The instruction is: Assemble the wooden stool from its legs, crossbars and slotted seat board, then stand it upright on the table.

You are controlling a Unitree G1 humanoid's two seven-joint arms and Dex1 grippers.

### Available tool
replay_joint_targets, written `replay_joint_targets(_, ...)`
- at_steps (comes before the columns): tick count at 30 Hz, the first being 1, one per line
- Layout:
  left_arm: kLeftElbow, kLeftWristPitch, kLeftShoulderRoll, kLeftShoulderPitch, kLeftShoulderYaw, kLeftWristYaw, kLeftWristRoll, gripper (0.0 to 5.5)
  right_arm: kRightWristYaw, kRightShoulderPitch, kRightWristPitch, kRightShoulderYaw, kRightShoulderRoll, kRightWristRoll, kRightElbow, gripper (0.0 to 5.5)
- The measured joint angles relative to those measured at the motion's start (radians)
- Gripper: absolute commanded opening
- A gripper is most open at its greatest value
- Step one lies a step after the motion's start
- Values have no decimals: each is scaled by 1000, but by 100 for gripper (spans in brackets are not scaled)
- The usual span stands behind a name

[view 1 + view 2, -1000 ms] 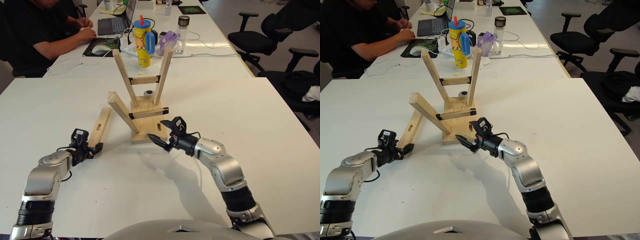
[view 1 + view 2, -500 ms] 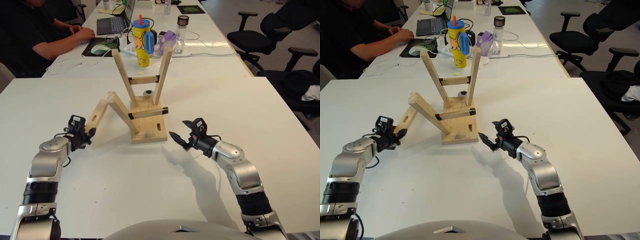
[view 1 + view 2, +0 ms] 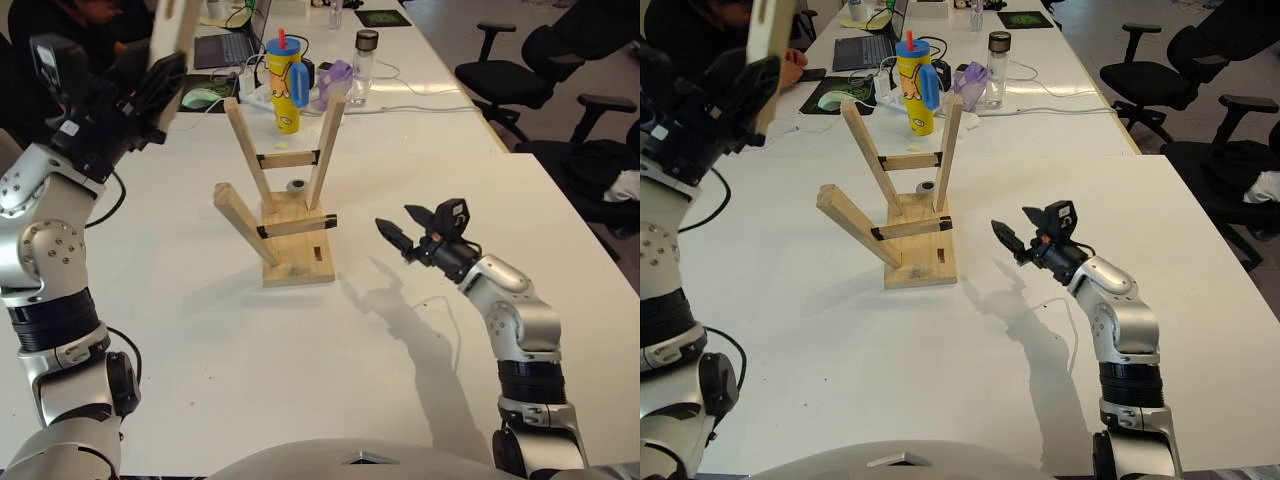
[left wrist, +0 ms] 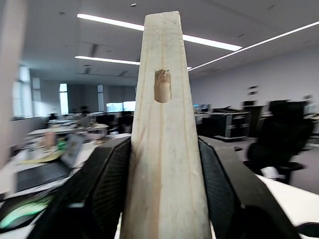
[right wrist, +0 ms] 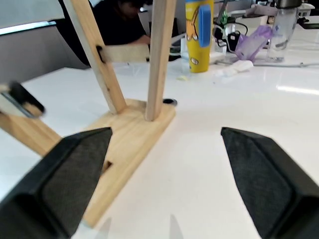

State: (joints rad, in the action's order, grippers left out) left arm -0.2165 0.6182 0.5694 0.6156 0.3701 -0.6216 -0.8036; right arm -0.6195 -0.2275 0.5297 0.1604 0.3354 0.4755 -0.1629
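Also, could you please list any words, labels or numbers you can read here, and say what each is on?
None can be read.
Yellow cup: printed design, too small to make out.
Wooden leg: no markings, only a hole.

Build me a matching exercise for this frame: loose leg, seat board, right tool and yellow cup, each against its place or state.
1 loose leg
2 seat board
3 right tool
4 yellow cup

a open, above the table
b flat on the table, legs pointing up
c on the far table
d raised, clamped in the left tool

Pairs: 1-d, 2-b, 3-a, 4-c
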Motion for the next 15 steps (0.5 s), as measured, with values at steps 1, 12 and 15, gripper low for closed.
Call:
replay_joint_targets(1,-27,43,3,18,-6,-2,-58,205,-21,-2,38,23,11,62,-16,405)
replay_joint_targets(12,-226,295,-160,-12,-284,67,-433,205,-277,-17,486,269,281,800,-96,405)
replay_joint_targets(15,-218,292,-186,-69,-340,53,-409,205,-272,-40,534,269,298,898,-61,441)
